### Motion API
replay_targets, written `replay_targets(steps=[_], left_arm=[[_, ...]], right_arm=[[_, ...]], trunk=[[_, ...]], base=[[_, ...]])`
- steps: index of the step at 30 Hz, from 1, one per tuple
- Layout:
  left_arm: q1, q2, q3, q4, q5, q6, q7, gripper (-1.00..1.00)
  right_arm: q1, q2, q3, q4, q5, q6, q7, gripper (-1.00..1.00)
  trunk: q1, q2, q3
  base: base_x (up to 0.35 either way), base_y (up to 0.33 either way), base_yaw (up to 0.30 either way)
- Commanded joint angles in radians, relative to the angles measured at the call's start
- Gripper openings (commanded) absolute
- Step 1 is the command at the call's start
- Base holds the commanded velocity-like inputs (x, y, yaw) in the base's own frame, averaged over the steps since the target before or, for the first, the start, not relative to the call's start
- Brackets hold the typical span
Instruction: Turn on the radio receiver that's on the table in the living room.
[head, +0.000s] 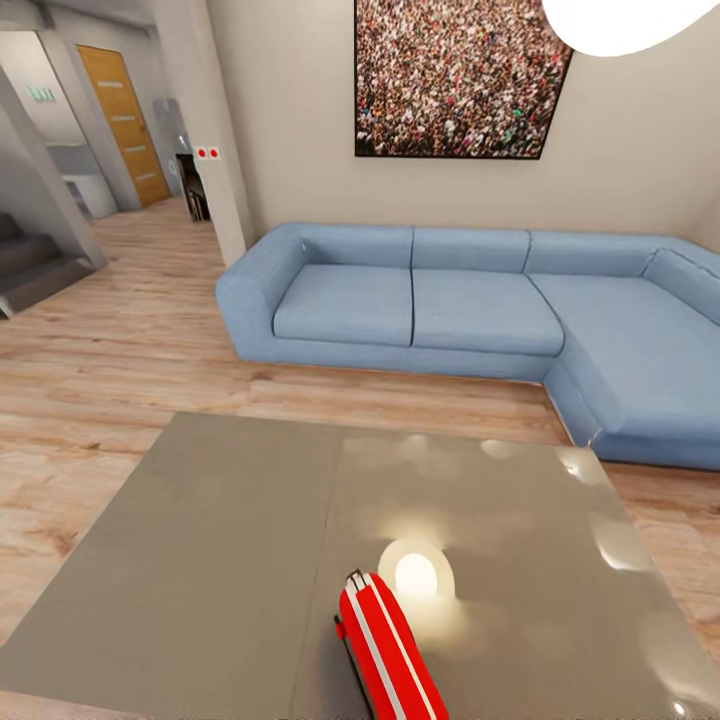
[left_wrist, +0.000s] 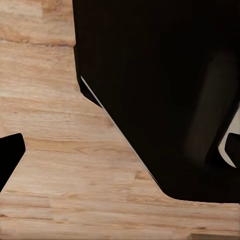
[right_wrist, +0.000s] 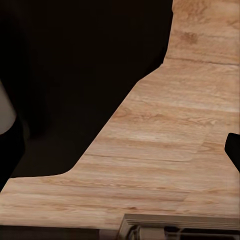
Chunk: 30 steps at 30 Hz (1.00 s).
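One flat red radio receiver (head: 388, 650) on glossy grey table (head: 230, 560).

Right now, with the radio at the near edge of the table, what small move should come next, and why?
Probably bring one arm up over the table toward the radio. The radio stands on edge at the near side, close to the robot, while both wrist views look down at the wood floor.

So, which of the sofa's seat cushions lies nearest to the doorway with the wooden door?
The leftmost seat cushion of the blue sofa, beside the rounded armrest. The other cushions lie further right, away from the wooden door.
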Motion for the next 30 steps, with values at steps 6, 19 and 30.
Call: replay_targets(steps=[6, 19, 30], left_arm=[[0.0, 0.0, 0.0, 0.0, 0.0, 0.0, 0.0, 1.0], [0.0, 0.001, 0.0, 0.0, 0.001, 0.0, 0.0, 1.0], [0.0, 0.0, 0.0, 0.0, 0.001, 0.0, 0.0, 1.0]], right_arm=[[0.0, 0.0, 0.0, 0.0, 0.0, 0.0, 0.0, 1.0], [0.0, 0.0, 0.0, 0.0, 0.0, 0.001, 0.003, 1.0], [0.0, 0.0, 0.0, 0.0, 0.0, 0.0, 0.003, 1.0]], trunk=[[0.0, 0.0, -0.01], [0.0, 0.0, -0.027], [0.0, 0.0, -0.029]], base=[[0.0, 0.0, 0.0], [0.0, 0.0, 0.0], [0.0, 0.0, 0.0]])
